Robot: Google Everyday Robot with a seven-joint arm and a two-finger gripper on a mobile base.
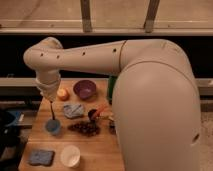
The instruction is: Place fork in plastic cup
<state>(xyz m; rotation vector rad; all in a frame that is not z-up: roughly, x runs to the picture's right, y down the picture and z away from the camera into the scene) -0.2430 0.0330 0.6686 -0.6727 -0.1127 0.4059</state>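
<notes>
Camera view, hand (49, 98) pinching fork (51, 111) upright, tip down into plastic cup (53, 126)

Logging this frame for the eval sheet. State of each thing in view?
end effector: above the plastic cup, holding the fork
fork: upright, lower tip at the cup's mouth
plastic cup: upright on the table
purple bowl: upright, looks empty
white cup: upright, open top
sponge: flat on the table
</notes>
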